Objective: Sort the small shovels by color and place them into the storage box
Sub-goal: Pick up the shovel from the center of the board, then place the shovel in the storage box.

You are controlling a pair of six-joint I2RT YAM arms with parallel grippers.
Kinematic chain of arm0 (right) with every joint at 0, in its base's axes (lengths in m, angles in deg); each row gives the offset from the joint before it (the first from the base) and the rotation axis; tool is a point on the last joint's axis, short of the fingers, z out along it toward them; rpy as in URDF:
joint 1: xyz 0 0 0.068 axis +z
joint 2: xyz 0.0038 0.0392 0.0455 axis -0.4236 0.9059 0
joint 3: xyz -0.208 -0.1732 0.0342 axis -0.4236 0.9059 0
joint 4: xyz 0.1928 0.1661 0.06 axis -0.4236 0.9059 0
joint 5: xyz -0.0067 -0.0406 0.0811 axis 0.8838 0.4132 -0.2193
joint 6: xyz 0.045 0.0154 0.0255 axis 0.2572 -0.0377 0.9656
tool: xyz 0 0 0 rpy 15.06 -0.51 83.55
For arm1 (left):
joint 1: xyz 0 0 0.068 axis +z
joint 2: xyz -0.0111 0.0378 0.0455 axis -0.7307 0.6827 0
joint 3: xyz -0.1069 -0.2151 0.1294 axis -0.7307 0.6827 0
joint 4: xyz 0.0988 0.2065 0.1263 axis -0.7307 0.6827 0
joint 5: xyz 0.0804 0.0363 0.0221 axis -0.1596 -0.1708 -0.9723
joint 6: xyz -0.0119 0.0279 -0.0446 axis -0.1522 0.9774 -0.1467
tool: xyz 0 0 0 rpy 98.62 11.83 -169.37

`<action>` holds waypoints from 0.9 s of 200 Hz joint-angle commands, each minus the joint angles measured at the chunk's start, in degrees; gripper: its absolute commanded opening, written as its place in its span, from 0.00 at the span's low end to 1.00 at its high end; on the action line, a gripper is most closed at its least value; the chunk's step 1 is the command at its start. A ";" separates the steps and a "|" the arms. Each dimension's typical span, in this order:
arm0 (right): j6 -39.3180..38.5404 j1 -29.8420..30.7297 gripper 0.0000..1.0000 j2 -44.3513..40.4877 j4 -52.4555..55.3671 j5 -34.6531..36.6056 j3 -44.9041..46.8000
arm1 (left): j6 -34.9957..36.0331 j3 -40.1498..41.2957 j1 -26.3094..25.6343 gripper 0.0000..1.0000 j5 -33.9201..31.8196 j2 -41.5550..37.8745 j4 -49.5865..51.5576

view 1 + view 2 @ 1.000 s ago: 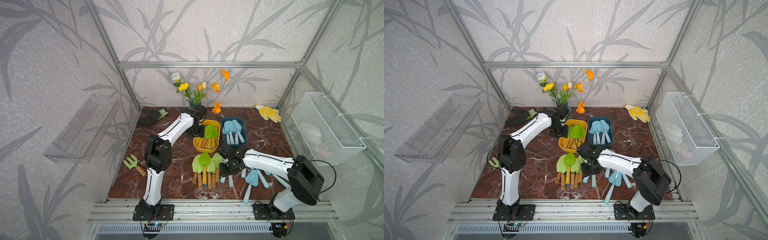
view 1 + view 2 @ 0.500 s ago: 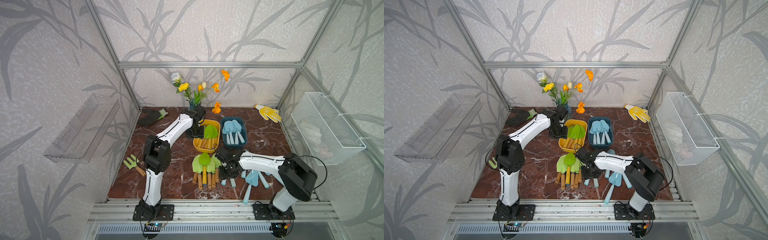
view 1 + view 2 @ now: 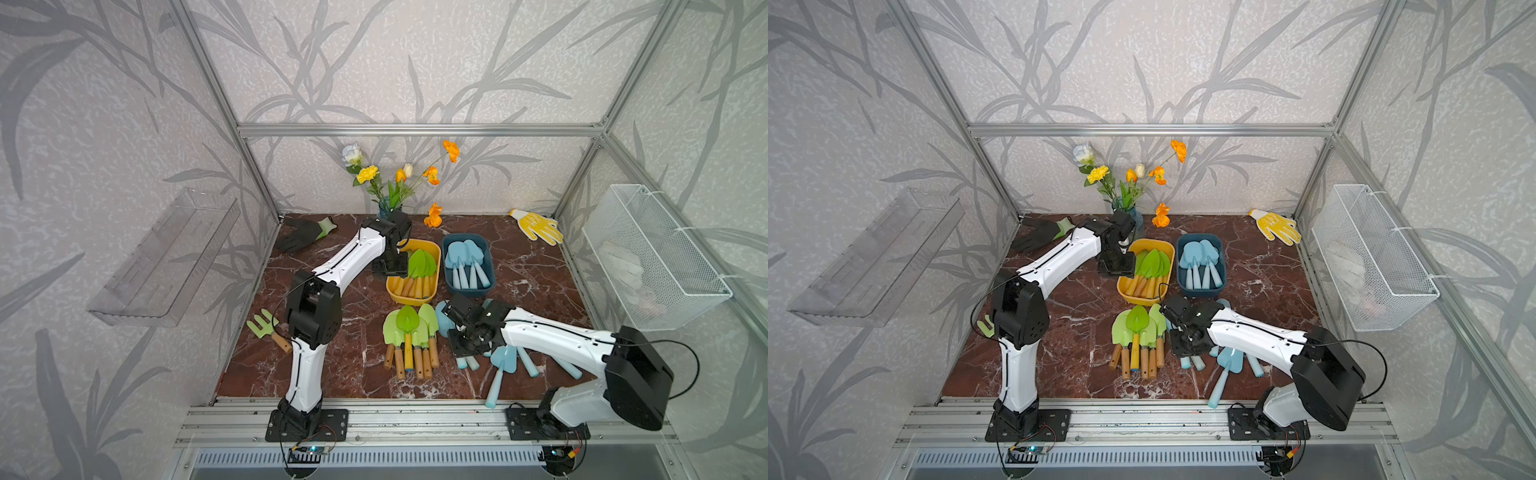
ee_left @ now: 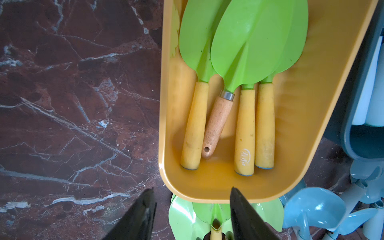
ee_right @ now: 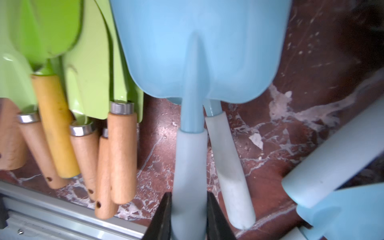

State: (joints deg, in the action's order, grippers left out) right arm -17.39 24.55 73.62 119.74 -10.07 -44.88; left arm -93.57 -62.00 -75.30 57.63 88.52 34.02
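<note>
- two storage boxes: a yellow box (image 3: 409,302) and a dark blue box (image 3: 469,291)
- four boxed green shovels (image 4: 245,47): three with yellow handles, one with a wooden handle
- about four boxed blue shovels (image 3: 465,253), overlapping
- six loose green shovels (image 3: 409,324) on the table (image 3: 532,282): five with wooden handles, one with a yellow handle
- at least five loose blue shovels (image 3: 503,359), some hidden under the right arm (image 3: 557,338)
- one green rake (image 3: 264,326)
- two gloves: a black glove (image 3: 305,235) and a yellow glove (image 3: 538,228)
- one vase of flowers (image 3: 390,203)
- one wire basket (image 3: 648,257)
- one clear shelf (image 3: 166,257)
</note>
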 commanded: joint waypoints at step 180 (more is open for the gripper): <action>-23.24 -32.37 0.22 37.27 2.06 -11.23 -42.24 | -0.32 37.22 -1.81 0.69 3.34 -25.77 -4.86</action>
State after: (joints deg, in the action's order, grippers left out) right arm -39.55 -7.78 108.94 121.54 -19.25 -84.55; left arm -93.15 -27.79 -76.72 59.35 65.90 29.67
